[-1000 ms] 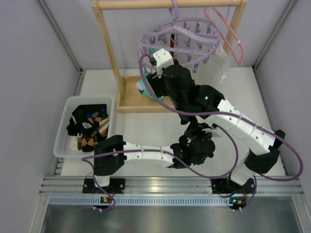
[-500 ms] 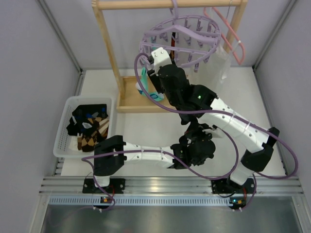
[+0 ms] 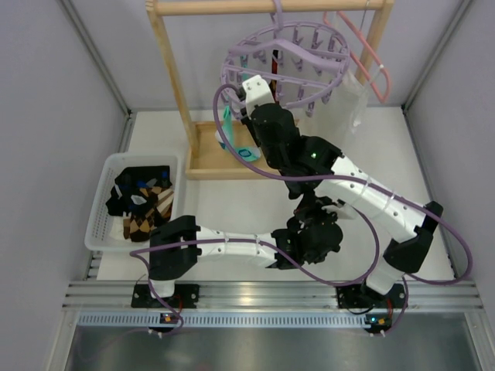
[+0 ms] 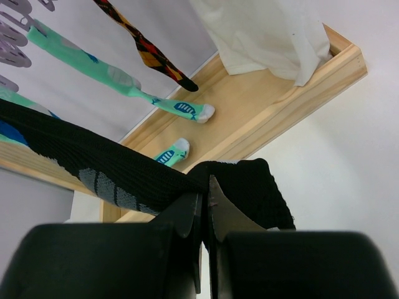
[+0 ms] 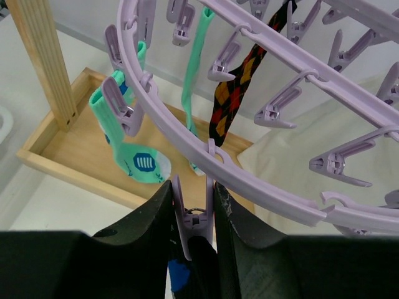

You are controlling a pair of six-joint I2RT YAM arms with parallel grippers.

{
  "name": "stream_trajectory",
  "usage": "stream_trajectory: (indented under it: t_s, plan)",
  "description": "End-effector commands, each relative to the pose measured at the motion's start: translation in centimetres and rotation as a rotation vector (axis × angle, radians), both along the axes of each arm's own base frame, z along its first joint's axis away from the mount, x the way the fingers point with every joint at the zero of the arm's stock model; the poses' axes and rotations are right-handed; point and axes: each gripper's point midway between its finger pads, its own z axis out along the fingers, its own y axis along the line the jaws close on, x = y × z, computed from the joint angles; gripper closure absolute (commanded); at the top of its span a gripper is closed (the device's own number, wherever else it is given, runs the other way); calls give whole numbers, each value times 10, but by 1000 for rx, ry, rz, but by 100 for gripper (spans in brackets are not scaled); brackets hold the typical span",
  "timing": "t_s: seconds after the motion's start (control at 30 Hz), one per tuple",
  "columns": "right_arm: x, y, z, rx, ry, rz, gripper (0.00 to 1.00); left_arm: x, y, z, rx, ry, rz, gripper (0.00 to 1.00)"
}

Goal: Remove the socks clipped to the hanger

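My right gripper is up at the lavender ring hanger, shut on one dangling clip. That clip holds a black sock with a blue mark. My left gripper is lower down, shut on the same black sock, which stretches away up to the left. Teal-green socks and a brown-orange argyle sock still hang from other clips. In the top view the hanger hangs from the wooden rack and my right arm reaches under its near-left rim.
The wooden rack post and its base tray stand at the back. A white cloth bag and a pink coat hanger hang to the right. A white basket at left holds several socks.
My right gripper shifted slightly at the ring's rim and closed on the clip. The hanger and teal sock swung slightly. The left arm stayed still.
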Motion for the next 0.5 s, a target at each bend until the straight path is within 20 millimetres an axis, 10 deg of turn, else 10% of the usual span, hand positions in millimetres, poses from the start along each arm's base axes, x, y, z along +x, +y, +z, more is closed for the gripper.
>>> stream_trajectory:
  t_s: [0.0,0.47]
  plan:
    - [3,-6,27,86,-59,-15,90,-3,6,20,-89,-3,-2,100]
    - [-4,-1,39,198,-62,48,100,5,25,-9,-135,43,3,100]
